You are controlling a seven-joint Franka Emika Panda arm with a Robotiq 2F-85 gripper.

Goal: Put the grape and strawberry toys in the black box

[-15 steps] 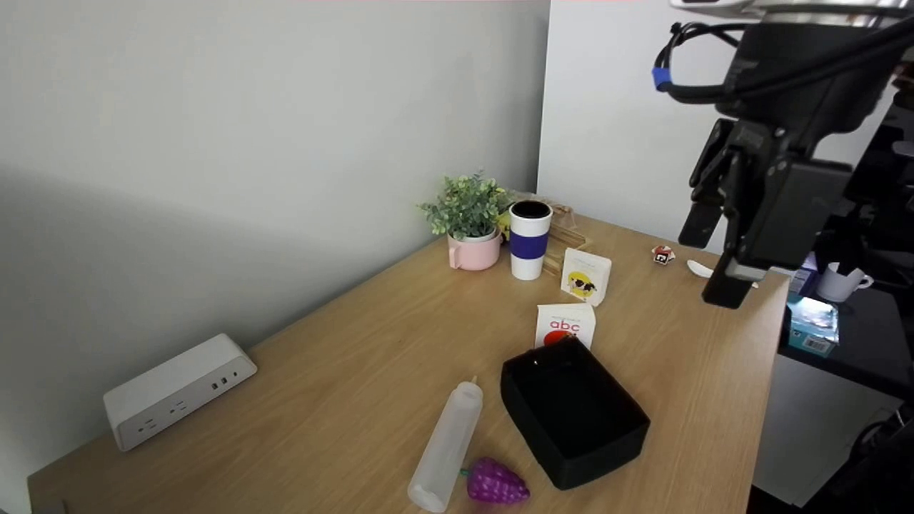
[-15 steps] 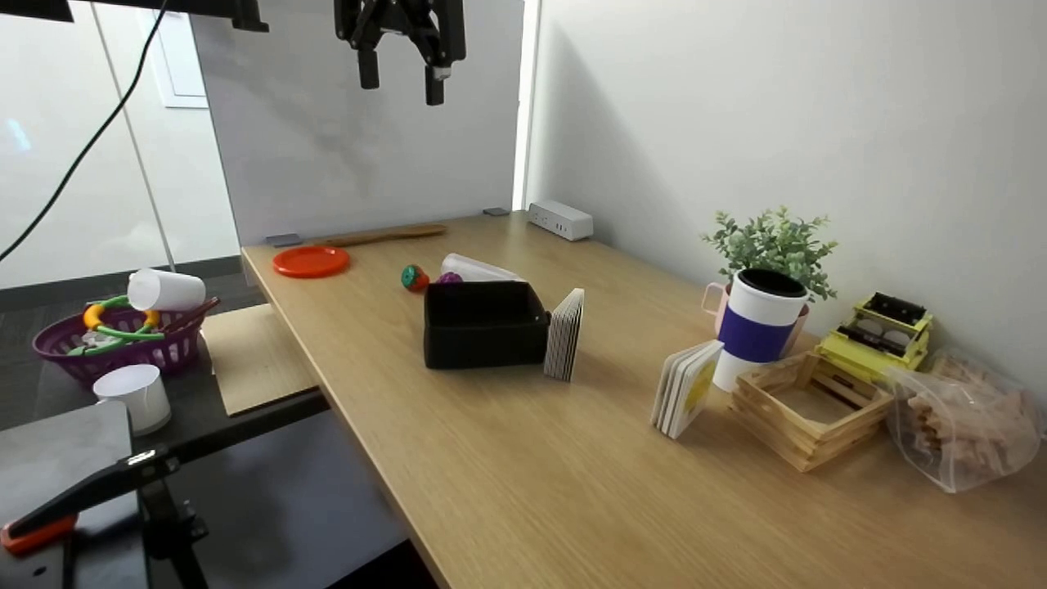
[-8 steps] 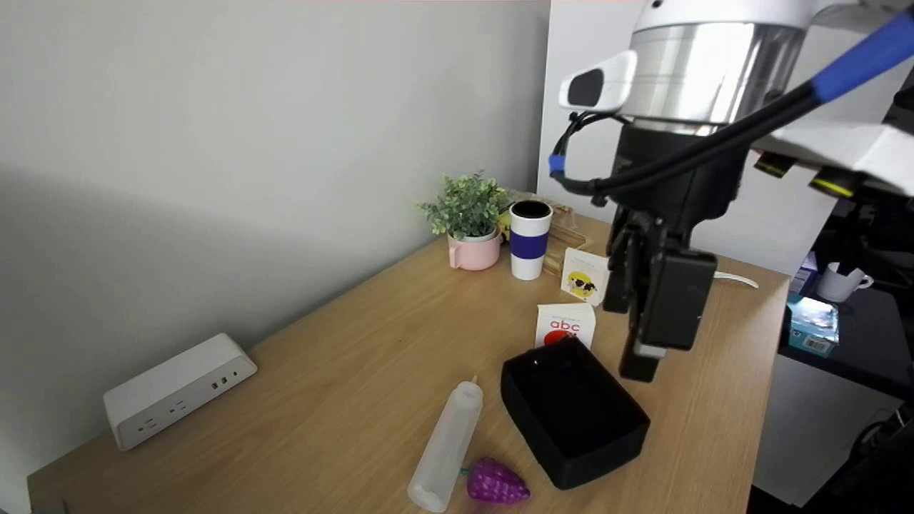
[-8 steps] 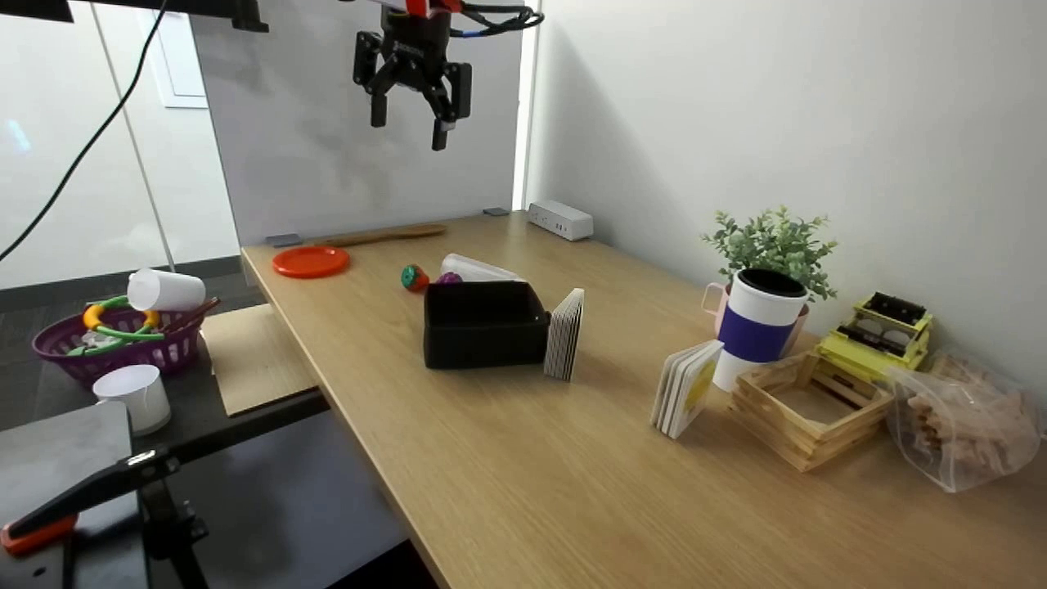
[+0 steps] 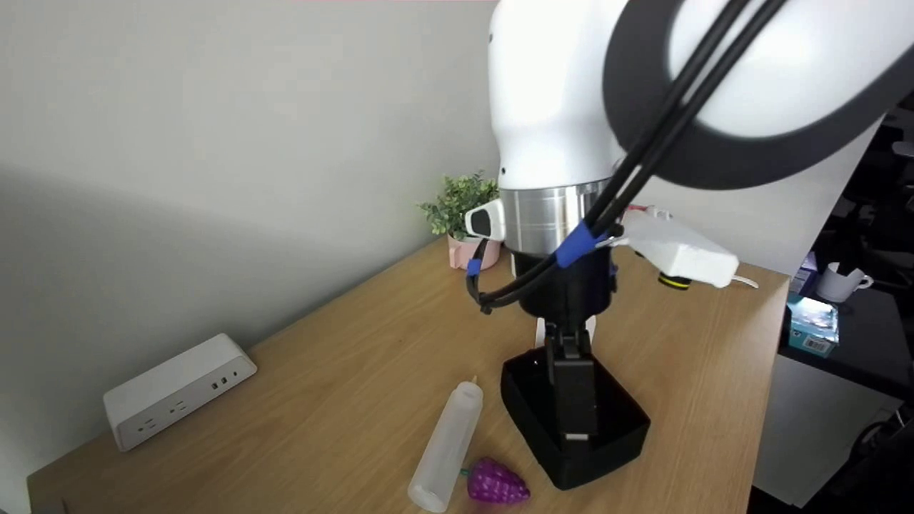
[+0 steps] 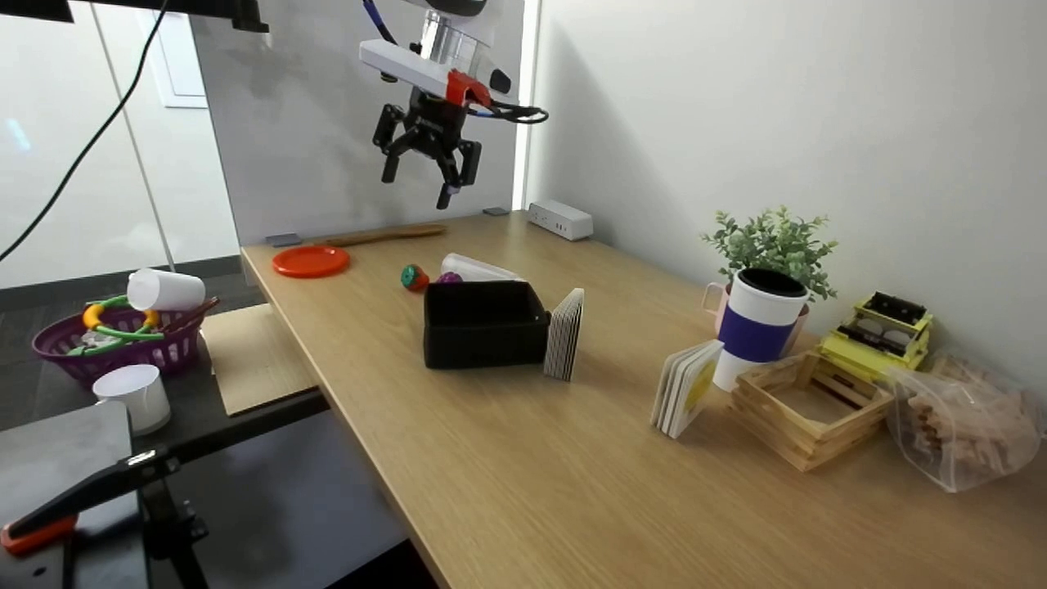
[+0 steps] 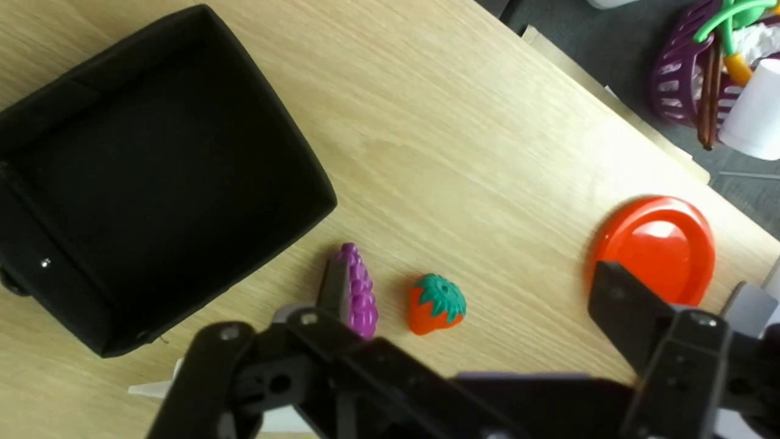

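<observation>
The purple grape toy (image 5: 496,482) lies on the table beside the black box (image 5: 603,457). In the wrist view the grape (image 7: 364,305) is partly hidden behind one finger (image 7: 332,286). The red strawberry toy with a green top (image 7: 436,305) lies near the grape; it also shows in an exterior view (image 6: 415,278) and is out of view in the other exterior frame. The black box (image 7: 140,171) looks empty in the wrist view. My gripper (image 6: 417,184) is open, empty and well above the table. In the wrist view the strawberry lies between the fingers of the gripper (image 7: 475,292).
A white squeeze bottle (image 5: 446,450) lies against the grape's stem side. A red plate (image 7: 661,250) sits near the table edge. A board book (image 6: 564,335) stands against the box. Another book (image 6: 687,388), a tumbler (image 6: 757,327) and a wooden crate (image 6: 810,409) stand farther along.
My gripper has come down and swung across, so that it now overlaps the black box in an exterior view. It has stayed open. The toys and box have not moved.
</observation>
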